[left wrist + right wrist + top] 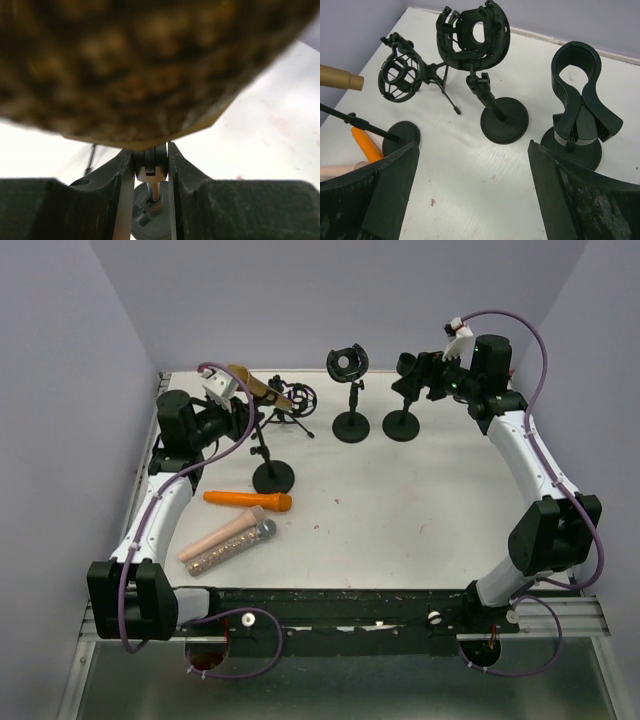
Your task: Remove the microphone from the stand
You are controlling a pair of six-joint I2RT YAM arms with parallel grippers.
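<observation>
Left gripper (pixel 150 152) seems to pinch the stand's neck at the table's 10 o'clock, just below the mic. Pull the mic straight along the clip's axis, or the stand may tip. Right gripper (pixel 472 145), at 2 o'clock, is spread wide. The left wrist view blurs the mic, and the contact is hidden.

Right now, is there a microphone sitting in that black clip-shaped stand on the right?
No, the black clip stand holds nothing; only the white table shows through its ring.
</observation>
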